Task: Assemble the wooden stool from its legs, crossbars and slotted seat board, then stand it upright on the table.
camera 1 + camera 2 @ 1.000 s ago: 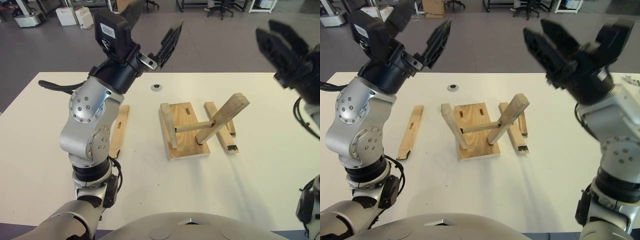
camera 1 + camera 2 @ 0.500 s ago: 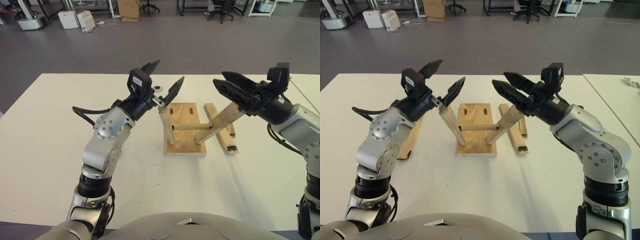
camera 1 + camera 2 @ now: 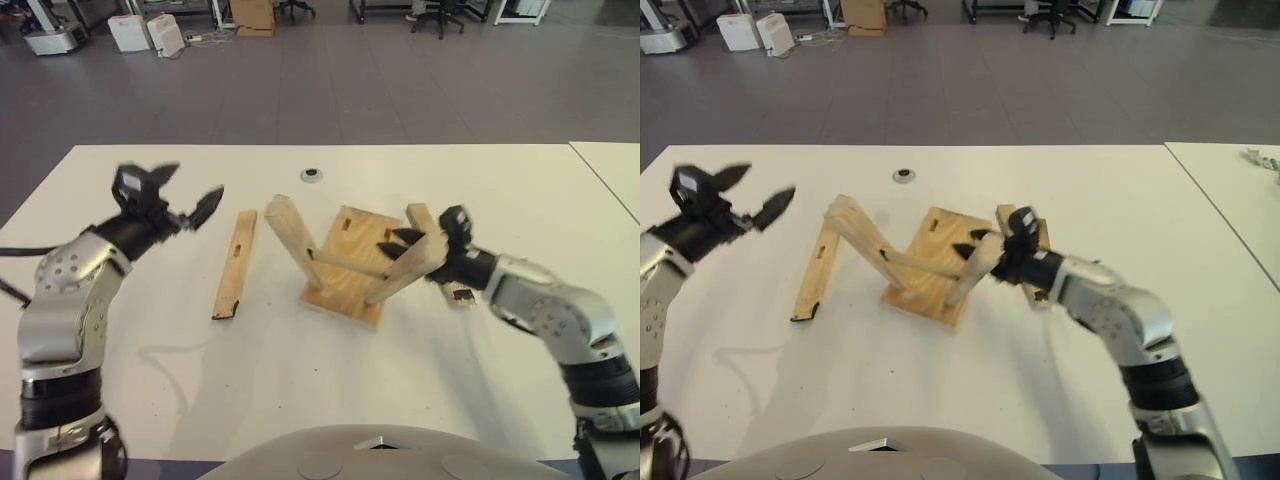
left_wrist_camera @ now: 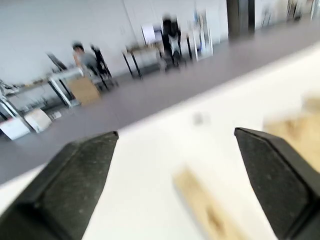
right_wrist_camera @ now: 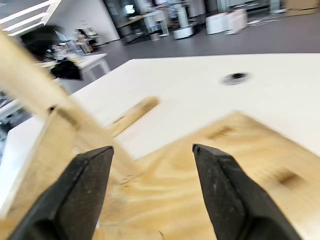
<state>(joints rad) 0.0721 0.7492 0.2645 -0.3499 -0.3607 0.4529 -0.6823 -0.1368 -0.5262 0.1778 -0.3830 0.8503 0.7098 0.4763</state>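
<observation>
Two legs (image 3: 292, 240) and a crossbar (image 3: 350, 265) are sitting in the seat board (image 3: 352, 295), a loose piece (image 3: 234, 262) is lying at its 9 o'clock, and the left gripper (image 3: 192, 182) and right gripper (image 3: 393, 242) are hovering open.

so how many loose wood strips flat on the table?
2. Left strip lies left of the seat board; right strip right of it, partly behind the right hand; more may hide there.

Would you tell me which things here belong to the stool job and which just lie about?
Job: slotted wooden seat board; wooden leg-and-crossbar frame; left loose wooden bar; right loose wooden bar.
Lying about: small dark round disc.
</observation>
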